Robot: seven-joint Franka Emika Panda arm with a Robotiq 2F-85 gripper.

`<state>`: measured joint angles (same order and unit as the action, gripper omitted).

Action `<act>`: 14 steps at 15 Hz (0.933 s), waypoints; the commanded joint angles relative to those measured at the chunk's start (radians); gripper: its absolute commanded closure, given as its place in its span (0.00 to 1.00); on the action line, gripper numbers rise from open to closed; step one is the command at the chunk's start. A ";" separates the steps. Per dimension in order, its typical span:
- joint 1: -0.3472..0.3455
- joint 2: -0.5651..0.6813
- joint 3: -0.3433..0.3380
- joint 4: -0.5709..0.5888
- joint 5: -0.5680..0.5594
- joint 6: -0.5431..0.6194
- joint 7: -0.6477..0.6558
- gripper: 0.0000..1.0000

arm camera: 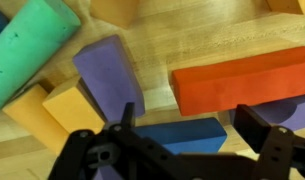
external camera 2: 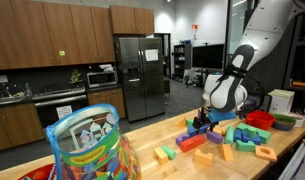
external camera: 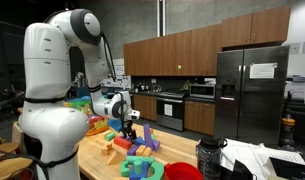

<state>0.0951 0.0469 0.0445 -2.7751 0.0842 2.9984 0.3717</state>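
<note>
The end effector [arm camera: 190,128] is hanging released, jaws standing wide, low over the tabletop [arm camera: 162,45]. The blue block [arm camera: 177,136] is lying flat directly beneath it, between the two fingers and ungripped. Just beyond the blue block, one long red block [arm camera: 247,85] is lying close to the far finger's path. One purple block [arm camera: 110,78] is slanting just beside the blue block, crowding the other finger. Past that, two yellow blocks [arm camera: 70,108] are sitting side by side, and one green cylinder [arm camera: 37,45] is resting farther from the blue block.
</note>
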 commanded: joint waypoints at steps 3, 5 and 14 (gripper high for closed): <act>0.020 0.001 -0.024 0.021 -0.184 -0.031 0.145 0.00; 0.021 0.003 -0.021 0.028 -0.212 -0.041 0.167 0.00; -0.007 0.027 -0.034 0.069 -0.152 -0.096 0.095 0.00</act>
<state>0.1069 0.0723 0.0268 -2.7251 -0.1048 2.9257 0.5145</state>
